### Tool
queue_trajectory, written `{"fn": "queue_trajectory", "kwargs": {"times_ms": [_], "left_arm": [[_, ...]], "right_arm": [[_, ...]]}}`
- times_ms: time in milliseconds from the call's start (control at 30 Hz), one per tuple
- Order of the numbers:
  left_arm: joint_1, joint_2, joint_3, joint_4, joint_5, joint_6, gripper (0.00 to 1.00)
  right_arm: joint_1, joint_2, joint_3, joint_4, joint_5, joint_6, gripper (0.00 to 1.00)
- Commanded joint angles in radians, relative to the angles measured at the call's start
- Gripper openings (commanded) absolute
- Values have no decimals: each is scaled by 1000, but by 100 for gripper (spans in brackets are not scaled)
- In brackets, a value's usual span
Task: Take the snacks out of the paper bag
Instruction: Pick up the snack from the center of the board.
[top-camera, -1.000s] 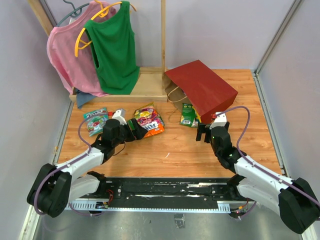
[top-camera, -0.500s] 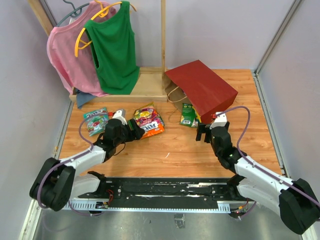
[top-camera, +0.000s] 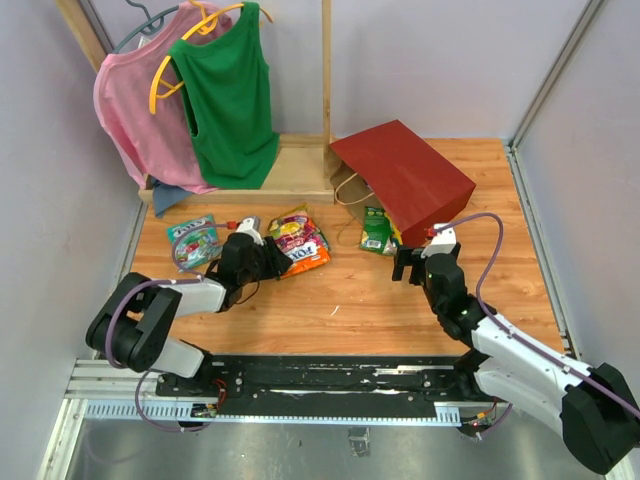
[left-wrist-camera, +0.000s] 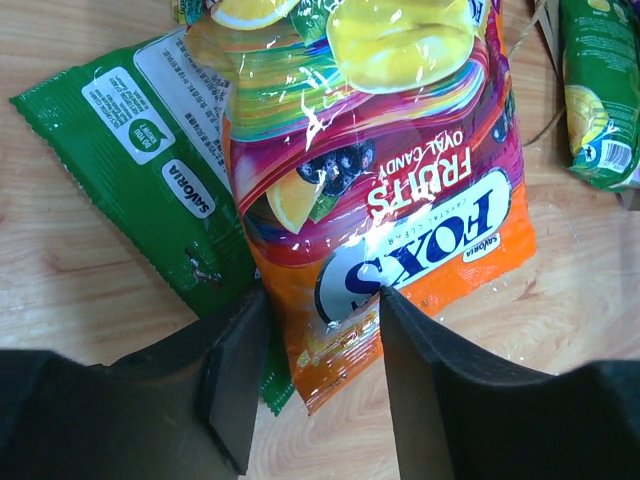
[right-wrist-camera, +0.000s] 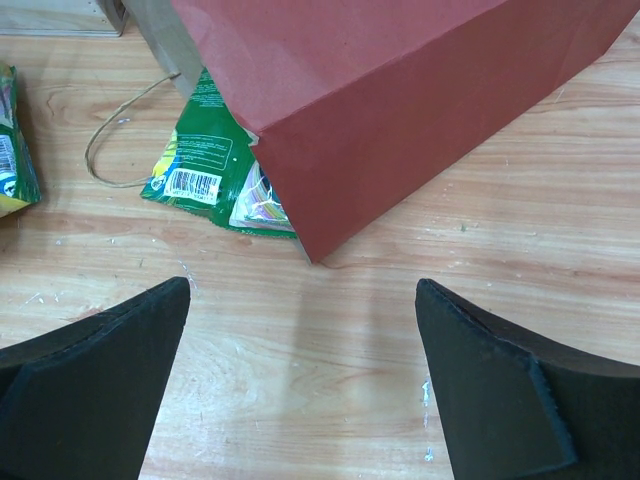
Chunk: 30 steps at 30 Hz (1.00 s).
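Snacks lie scattered across the wooden surface (top-camera: 350, 300), and the red paper bag (top-camera: 405, 180) lies on its side at the far right, one twisted handle loop (right-wrist-camera: 110, 150) trailing on the wood. My left end effector (left-wrist-camera: 320, 300) is down on the orange and purple Fox's candy packet (left-wrist-camera: 380, 200). Its fingers stand part-way apart over the packet's near end, one at the packet's edge and the other on its printed face. I cannot tell whether they truly grip it. A green packet (left-wrist-camera: 150, 170) lies partly under that one, angled off to the side. Further left, apart from both, sits another small packet (top-camera: 192, 242). My right end effector (right-wrist-camera: 302, 288) hangs with its fingers spread wide and nothing between them, just in front of the bag's near corner. A green packet with a barcode (right-wrist-camera: 205, 165) pokes out from under the bag's edge there, by the handle.
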Motion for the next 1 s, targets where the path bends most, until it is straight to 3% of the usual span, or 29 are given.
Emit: {"fn": "queue_trajectory", "kwargs": {"times_ms": [0,100,333,567,800,967], "left_arm": [[1,48,35,94,23,-8,47],[1,49,43,92,31,-14,30],[3,-66,44,5,-30,-1,19],[28,-293,33,-150,-145,18,4],[175,-544,-9,-268,-182,-30,1],[321,-542,-79,-228,-34,-75,0]], "right_arm": [[12,-17,18,-1,6,11,97],[12,-18,17,-1,7,9,97],[12,-15,19,-1,5,10,97],[12,-11,19,2,2,8,97],[11,8,23,5,-6,9,97],[12,17,25,10,-15,13,97]]}}
